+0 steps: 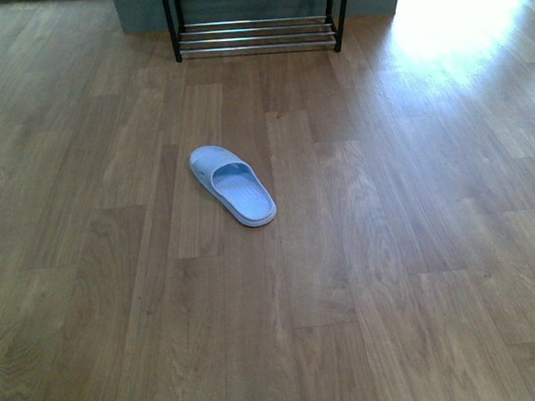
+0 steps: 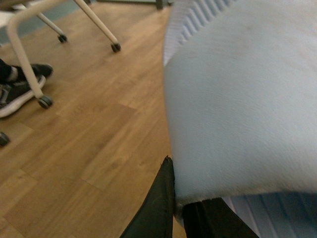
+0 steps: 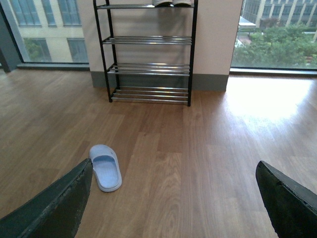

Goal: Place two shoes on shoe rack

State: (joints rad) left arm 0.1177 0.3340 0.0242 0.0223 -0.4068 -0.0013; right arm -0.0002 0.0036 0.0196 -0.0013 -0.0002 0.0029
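- The left gripper (image 2: 181,201) is clamped on the edge of a light blue slipper (image 2: 237,99).
- The right gripper (image 3: 173,166) has its fingers wide apart.
- A second slipper (image 1: 233,184) lies on the wooden floor (image 1: 390,247), well apart from the shoe rack (image 1: 256,36), with its toe toward the rack.

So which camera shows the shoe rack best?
The right wrist view: the shoe rack stands almost whole, four shelves visible. The front view catches only its lowest bars; the left wrist view shows none of it.
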